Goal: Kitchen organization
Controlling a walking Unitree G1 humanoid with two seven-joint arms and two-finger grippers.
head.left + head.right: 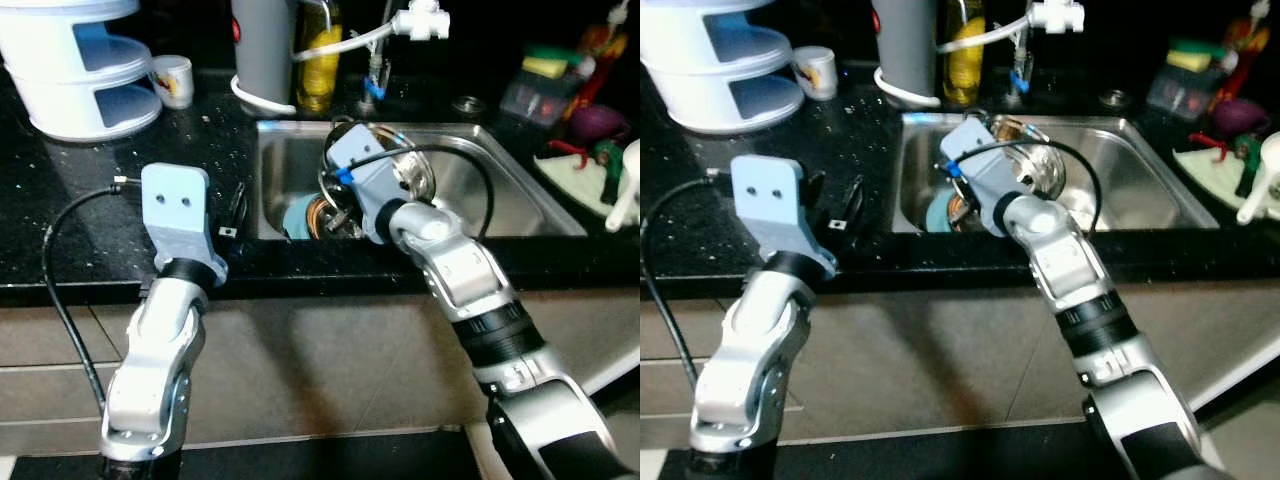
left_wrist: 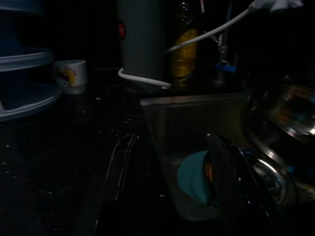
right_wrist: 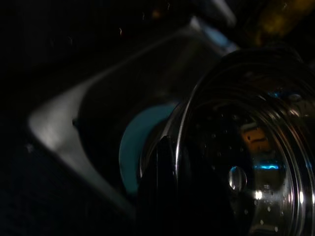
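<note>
A steel sink is set in the black counter. A shiny steel pot lies tilted in it over other steel dishes, beside a teal cup. My right gripper reaches down into the sink and is shut on the pot's rim; the right wrist view shows one finger against the outside of the rim, with the teal cup behind it. My left gripper hovers open over the counter at the sink's left edge. Its fingers stand apart, holding nothing.
On the counter's back left stand a white tiered rack and a small mug. A grey appliance, a yellow bottle and a white tap stand behind the sink. A sponge tray and utensils lie to the right.
</note>
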